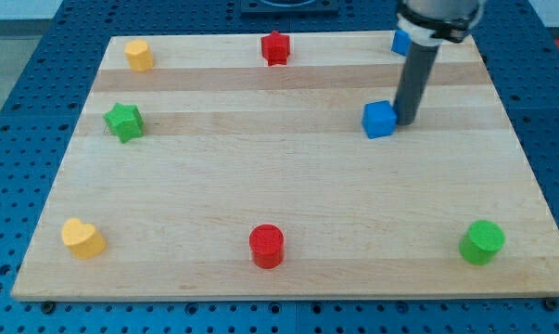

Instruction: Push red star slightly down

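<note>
The red star [275,47] sits near the view's top edge of the wooden board [288,199], a little left of centre. My tip [406,121] is on the board well to the right of and below the star. It stands just right of a blue cube [378,120], touching or nearly touching it. The dark rod rises from the tip to the view's top.
Another blue block [400,42] shows partly behind the rod at the top right. A yellow block [139,55] is top left, a green star [124,122] at left, a yellow heart [82,238] bottom left, a red cylinder [267,246] bottom centre, a green cylinder [482,242] bottom right.
</note>
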Motion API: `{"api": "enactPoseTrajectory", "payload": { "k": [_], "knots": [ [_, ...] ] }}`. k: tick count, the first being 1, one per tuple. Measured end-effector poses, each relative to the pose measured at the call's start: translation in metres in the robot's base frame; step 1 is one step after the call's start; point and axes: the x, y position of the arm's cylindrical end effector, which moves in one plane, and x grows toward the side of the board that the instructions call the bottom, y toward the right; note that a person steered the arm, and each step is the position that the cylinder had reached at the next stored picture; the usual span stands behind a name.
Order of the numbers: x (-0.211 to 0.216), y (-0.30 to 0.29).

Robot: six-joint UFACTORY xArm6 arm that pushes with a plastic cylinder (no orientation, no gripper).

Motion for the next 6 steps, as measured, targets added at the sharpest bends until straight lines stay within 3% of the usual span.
{"api": "enactPoseTrajectory", "payload": {
  "k": [3,5,6],
  "knots": [
    [0.000,-0.102],
    [-0.005,-0.107],
    [-0.040,-0.107]
  ]
}}
